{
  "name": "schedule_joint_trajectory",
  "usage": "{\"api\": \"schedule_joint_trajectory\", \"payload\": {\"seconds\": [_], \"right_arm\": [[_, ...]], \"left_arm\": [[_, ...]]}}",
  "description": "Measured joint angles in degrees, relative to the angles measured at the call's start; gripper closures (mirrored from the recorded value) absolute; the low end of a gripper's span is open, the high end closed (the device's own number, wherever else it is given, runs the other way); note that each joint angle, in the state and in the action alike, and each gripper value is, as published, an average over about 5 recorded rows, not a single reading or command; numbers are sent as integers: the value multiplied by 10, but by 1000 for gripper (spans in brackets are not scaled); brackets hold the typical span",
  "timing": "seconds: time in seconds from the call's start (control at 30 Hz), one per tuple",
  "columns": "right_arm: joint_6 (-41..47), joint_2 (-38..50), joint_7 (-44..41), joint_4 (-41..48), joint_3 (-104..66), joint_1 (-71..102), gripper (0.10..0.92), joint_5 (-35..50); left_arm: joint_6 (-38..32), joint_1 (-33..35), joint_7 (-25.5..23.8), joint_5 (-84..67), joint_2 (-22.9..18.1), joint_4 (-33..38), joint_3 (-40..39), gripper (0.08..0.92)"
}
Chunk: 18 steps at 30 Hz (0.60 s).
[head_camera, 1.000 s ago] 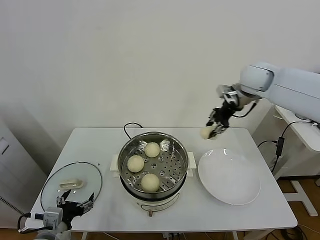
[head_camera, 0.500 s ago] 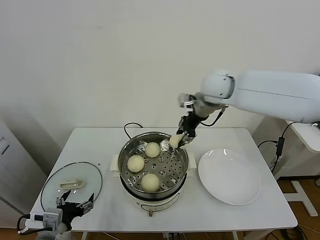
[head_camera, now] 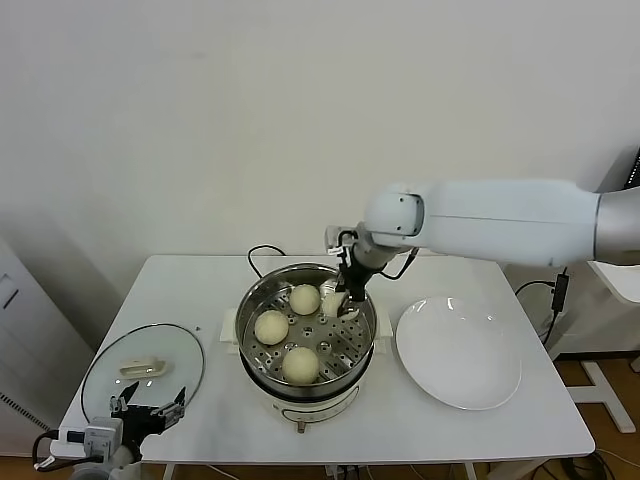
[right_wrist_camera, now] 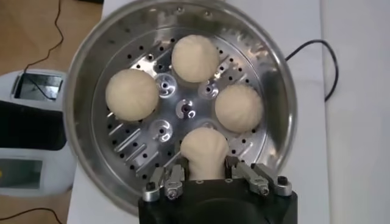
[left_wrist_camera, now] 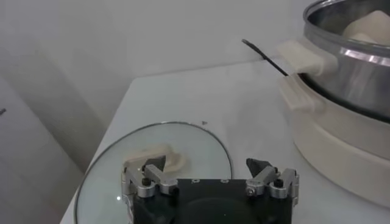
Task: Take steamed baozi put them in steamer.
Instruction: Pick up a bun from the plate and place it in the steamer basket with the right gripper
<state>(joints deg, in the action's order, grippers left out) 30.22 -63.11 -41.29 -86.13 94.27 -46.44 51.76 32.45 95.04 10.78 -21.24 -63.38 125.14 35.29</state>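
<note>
Head view, from left to right: the left gripper (head_camera: 150, 411) sat parked with its jaws apart beside the glass lid (head_camera: 140, 362), well clear of the work. The steamer (head_camera: 305, 330) held three baozi (head_camera: 300, 364) on its perforated floor. Over its right inner edge the right gripper (head_camera: 341, 303) was clamped on a fourth baozi (head_camera: 332, 300), not yet set down. Released from there, the bun might roll against its neighbours or catch the rim. The plate (head_camera: 460, 352) lay to the right. The right wrist view also showed the free gap among the buns and the held baozi (right_wrist_camera: 205, 151) pinched between the fingers (right_wrist_camera: 174, 178).
</note>
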Motion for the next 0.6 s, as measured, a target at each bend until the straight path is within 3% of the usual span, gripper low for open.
{"api": "schedule_joint_trajectory", "payload": {"seconds": [0.33,0.6], "right_arm": [[12,-10,14,13,-7,46,610,-23],[19,-7,14,13,-10,59,383,-31]], "left_arm": [[0,-7,0,0,2,-9,0,177],[1,-11,0,0,2,-12,-2,177]]}}
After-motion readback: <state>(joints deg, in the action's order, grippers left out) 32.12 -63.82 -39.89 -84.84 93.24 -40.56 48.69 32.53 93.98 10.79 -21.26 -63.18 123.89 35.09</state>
